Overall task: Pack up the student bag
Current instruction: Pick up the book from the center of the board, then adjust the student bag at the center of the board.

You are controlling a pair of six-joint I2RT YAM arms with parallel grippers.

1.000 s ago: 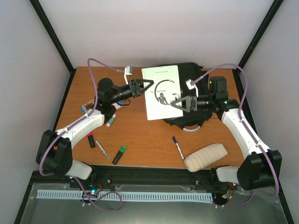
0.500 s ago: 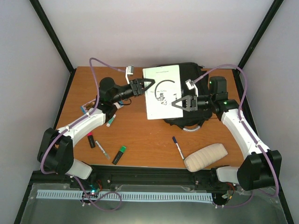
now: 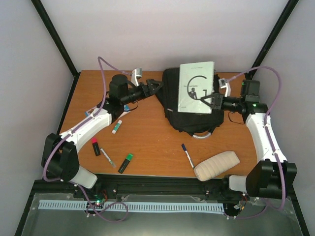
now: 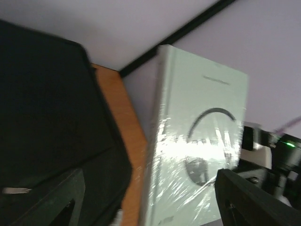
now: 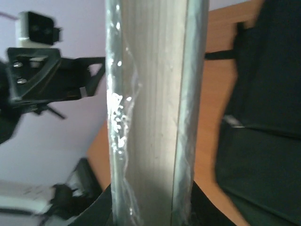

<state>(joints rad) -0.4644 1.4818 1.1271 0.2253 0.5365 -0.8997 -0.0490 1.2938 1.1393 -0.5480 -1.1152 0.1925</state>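
White wrapped book stands upright over the black student bag at the counter's far middle, pinched in our right gripper, left gripper spread wide beside it; we judge packing barely begun, pens and pouch waiting.

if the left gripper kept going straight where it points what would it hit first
Probably the book the right gripper holds upright; the student bag lies below the left gripper's path. Depth is unclear.
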